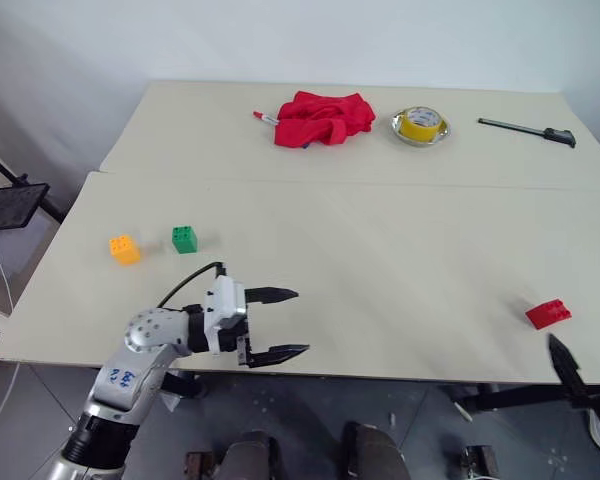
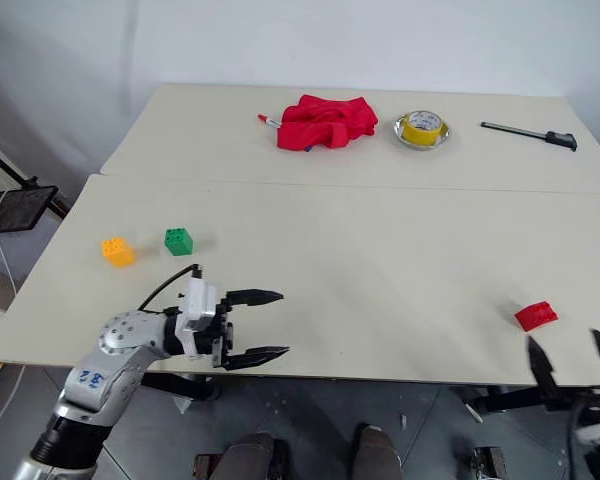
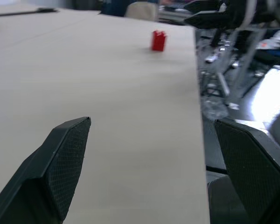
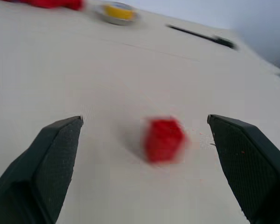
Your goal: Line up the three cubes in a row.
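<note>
From the head camera: pale table (image 1: 380, 280) with an orange-yellow cube (image 1: 124, 249) and a green cube (image 1: 184, 238) near each other, apart, toward the left side; red cube (image 1: 547, 314) well apart from them, near the front edge on the right. Left gripper (image 1: 285, 324) over the front edge, pointing right, fingers spread wide, nothing between them. Right gripper (image 2: 570, 362) at the lower right, just in front of the red cube, fingers spread, empty. On the far part of the table: crumpled red cloth (image 1: 322, 118) with a pen (image 1: 265, 118) poking out at its left, yellow tape roll (image 1: 420, 125) on a small dish beside it, black caliper (image 1: 530, 130) further right. From the left wrist camera: two dark fingers (image 3: 60, 168) wide apart over bare tabletop at its edge, red cube far ahead, upright, near that edge, with the other gripper beyond it. From the right wrist camera: fingers (image 4: 46, 163) parted, red cube blurred on the table ahead of the gap, untouched; cloth, tape roll and caliper along the far side.
</note>
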{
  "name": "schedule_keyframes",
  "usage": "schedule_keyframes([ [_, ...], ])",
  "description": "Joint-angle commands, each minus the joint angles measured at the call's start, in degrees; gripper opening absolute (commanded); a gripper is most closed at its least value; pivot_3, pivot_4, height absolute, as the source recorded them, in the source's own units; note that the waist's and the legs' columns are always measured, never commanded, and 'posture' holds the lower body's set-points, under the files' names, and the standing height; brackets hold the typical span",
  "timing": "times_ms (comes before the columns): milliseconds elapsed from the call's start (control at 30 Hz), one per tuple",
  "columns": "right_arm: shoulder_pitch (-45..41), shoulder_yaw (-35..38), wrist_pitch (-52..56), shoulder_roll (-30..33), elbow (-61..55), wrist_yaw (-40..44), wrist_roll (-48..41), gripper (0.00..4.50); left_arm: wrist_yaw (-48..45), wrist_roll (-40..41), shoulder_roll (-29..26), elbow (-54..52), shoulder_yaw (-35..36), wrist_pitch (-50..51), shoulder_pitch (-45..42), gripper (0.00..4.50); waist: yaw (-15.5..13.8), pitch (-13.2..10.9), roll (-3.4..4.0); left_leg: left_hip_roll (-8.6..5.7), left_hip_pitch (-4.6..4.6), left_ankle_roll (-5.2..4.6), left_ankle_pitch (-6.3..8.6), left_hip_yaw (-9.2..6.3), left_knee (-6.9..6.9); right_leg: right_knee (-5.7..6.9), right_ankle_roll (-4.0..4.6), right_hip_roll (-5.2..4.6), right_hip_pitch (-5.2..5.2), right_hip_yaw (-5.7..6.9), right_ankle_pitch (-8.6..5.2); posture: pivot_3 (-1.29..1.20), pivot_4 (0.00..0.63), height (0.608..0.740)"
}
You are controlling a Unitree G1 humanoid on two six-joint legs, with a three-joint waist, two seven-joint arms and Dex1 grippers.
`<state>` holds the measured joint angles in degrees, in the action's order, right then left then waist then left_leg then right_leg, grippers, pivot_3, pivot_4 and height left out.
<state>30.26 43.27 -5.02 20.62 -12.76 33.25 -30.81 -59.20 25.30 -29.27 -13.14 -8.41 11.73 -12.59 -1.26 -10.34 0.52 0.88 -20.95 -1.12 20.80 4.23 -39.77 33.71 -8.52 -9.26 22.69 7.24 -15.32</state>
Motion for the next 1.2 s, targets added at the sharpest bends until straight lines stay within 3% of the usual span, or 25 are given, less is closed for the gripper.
schedule_keyframes([
  [33,-2.57,0.49,1.85,4.5,0.89,0.53,-0.88,4.5,-0.92,-0.71,0.89,1.97,-0.11,-1.96,-2.51,4.49,0.91,0.01,0.1,0.02,0.03,-0.01,0.0,0.09,0.0,0.01,0.05,0.01,0.02,-0.08,-0.03,0.0,0.15,0.74],
  [367,-12.48,-5.8,18.73,20.66,8.81,7.45,-1.8,4.5,-0.33,-1.09,0.66,2.7,0.97,-3.09,-1.93,4.49,0.45,-0.01,0.13,0.02,0.41,-0.17,0.04,0.52,0.08,0.03,0.07,-0.05,-0.03,-0.59,-0.04,0.0,0.15,0.74],
  [600,-16.99,-9.76,19.74,22.76,15.65,8.54,2.35,4.5,1.01,-1.37,-0.11,1.23,1.87,-2.96,0.03,4.49,-0.24,-0.01,0.13,0.0,0.39,-0.24,0.08,0.61,0.05,-0.02,0.04,-0.07,-0.03,-0.58,-0.02,0.0,0.15,0.74],
  [700,-18.63,-10.54,19.28,22.62,16.85,9.12,3.02,3.88,1.07,-1.25,-0.5,0.74,1.89,-2.78,0.31,4.5,-0.06,-0.01,0.13,-0.01,0.38,-0.26,0.09,0.71,0.03,-0.07,0.03,-0.07,-0.03,-0.62,-0.02,0.0,0.15,0.74],
  [933,-22.06,-12.32,15.68,21.73,15.94,14.66,2.29,1.59,1.18,-1.5,-1.09,0.99,2.34,-2.76,0.09,4.5,-0.03,-0.01,0.13,0.01,0.41,-0.25,0.09,0.9,0.03,-0.06,0.02,-0.07,-0.03,-0.62,-0.01,0.0,0.15,0.74],
  [1000,-24.0,-13.86,16.29,21.91,14.2,16.21,1.48,1.47,1.41,-1.55,-1.55,1.03,2.9,-2.87,0.42,4.5,0.0,-0.01,0.13,0.01,0.42,-0.25,0.09,0.91,0.03,-0.06,0.02,-0.07,-0.03,-0.62,-0.01,0.0,0.15,0.74],
  [1200,-34.76,-31.95,20.78,25.73,5.27,26.91,3.79,1.47,2.0,-1.08,-2.76,0.63,5.25,-3.54,3.32,4.5,1.09,-0.02,0.12,0.08,0.48,-0.23,0.11,0.88,0.05,0.02,0.01,-0.06,0.04,-0.68,-0.01,0.0,0.15,0.74],
])
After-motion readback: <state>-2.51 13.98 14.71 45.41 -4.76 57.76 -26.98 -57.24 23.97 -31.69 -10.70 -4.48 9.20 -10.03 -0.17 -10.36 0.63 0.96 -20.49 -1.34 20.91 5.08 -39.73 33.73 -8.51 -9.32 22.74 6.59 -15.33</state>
